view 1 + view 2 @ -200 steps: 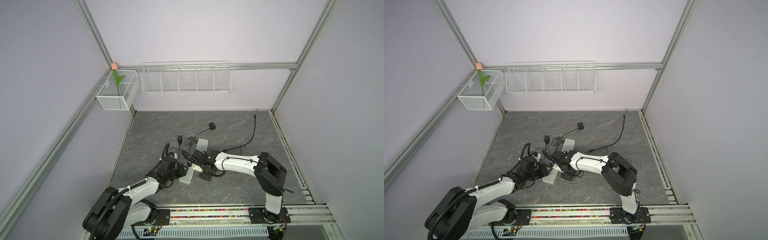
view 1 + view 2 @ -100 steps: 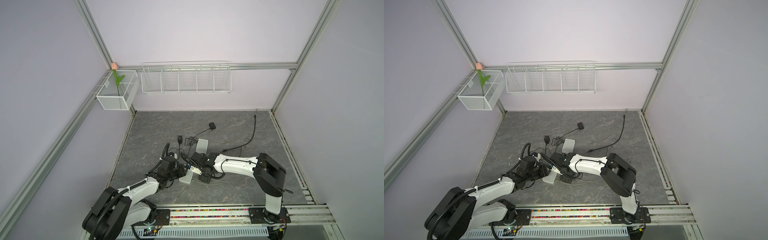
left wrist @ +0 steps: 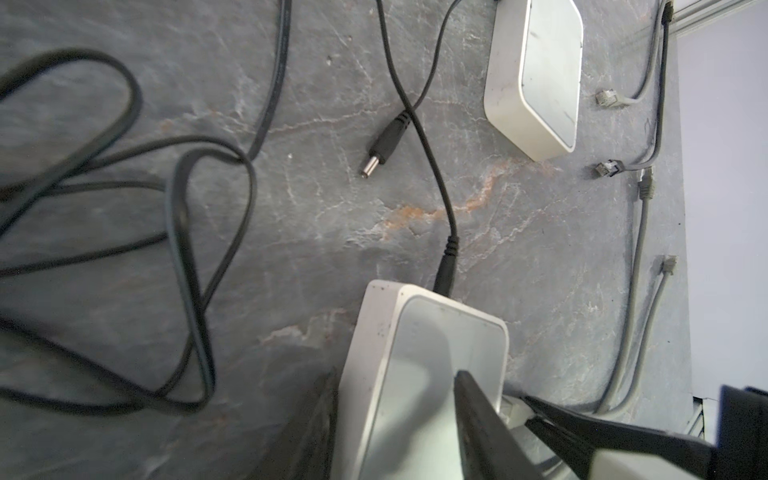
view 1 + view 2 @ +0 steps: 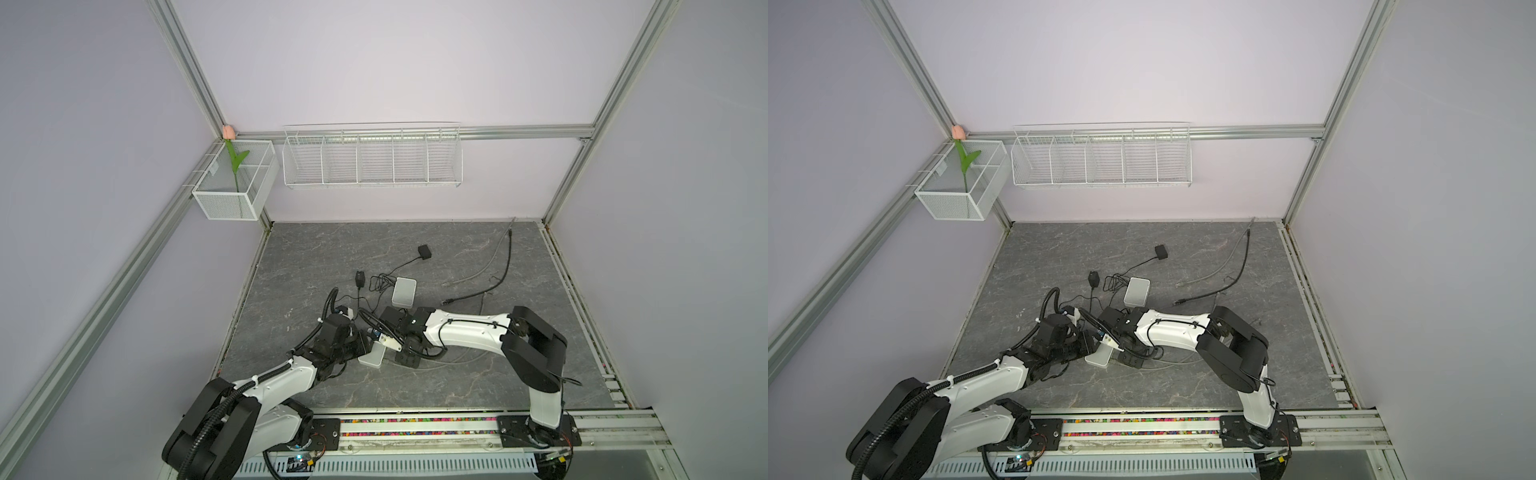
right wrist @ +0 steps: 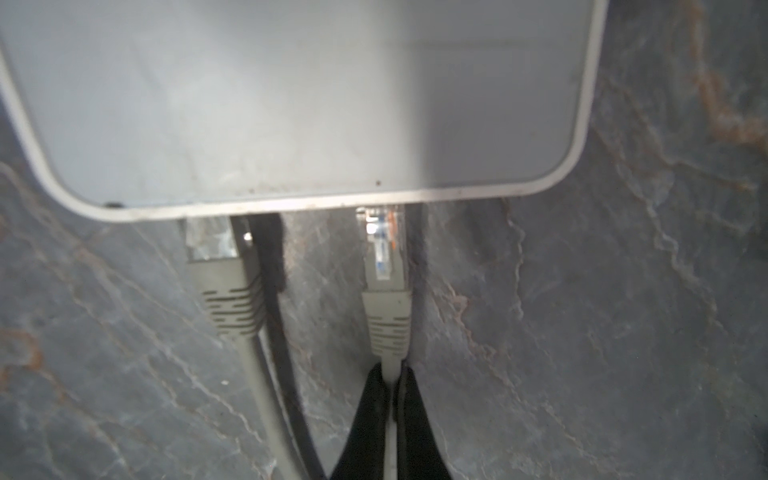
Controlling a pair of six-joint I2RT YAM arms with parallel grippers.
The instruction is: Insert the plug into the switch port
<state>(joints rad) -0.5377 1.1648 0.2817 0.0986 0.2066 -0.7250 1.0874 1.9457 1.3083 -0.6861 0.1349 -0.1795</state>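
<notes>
The switch (image 4: 371,357) (image 4: 1099,356) is a white box with a grey top, lying near the table's front middle. My left gripper (image 3: 397,374) is shut on the switch (image 3: 428,365), one finger on each long side. My right gripper (image 5: 392,372) is shut on a grey cable just behind the plug (image 5: 382,249), a clear connector with a grey boot. The plug's tip meets the edge of the switch (image 5: 291,104); how deep it sits is hidden under the rim. In the left wrist view the plug (image 3: 513,409) touches the switch's side. The right gripper (image 4: 388,341) is beside the switch.
Another grey plug (image 5: 212,245) sits in the same edge, and a black cable in another. A second white box (image 4: 404,291), a loose barrel plug (image 3: 382,149), black adapters (image 4: 424,251) and loose grey network plugs (image 3: 606,98) lie behind. Black cable loops lie left.
My right gripper has moved left with the plug, bringing it up against the switch. The left gripper and the switch have stayed put.
</notes>
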